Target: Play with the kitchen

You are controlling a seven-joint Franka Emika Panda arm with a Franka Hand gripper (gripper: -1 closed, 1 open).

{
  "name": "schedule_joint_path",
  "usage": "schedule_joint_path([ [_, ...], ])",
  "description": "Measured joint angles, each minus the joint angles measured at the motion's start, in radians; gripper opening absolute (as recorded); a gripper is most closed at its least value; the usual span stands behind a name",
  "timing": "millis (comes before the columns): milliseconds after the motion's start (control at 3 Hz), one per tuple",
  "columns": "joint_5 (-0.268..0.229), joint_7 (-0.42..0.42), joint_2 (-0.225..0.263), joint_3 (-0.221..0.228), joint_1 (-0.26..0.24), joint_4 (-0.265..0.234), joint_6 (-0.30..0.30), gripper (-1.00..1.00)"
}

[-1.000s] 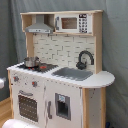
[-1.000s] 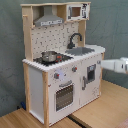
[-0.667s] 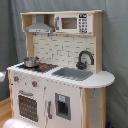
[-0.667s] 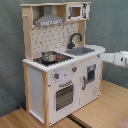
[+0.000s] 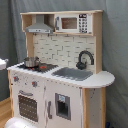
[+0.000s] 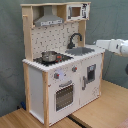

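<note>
a staged test space: grey curtain (image 5: pixel 115 60) backdrop, the kitchen (image 6: pixel 60 75) on a wooden tabletop (image 6: pixel 100 112).

a grey curtain (image 5: pixel 116 55) hangs as backdrop in both exterior views. in the second exterior view, a wooden tabletop (image 6: pixel 102 107) lies below.

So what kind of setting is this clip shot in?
Probably a lab or studio robot setup, not a real kitchen: a toy play kitchen stands on a wooden table before a grey curtain backdrop, with a robot arm beside it.
</note>
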Motion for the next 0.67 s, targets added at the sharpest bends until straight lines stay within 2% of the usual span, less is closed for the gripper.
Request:
schedule_joint_path([
  [667,0.018,0.12,0.018,0.022,-0.184,0.074,0.005,1.0],
])
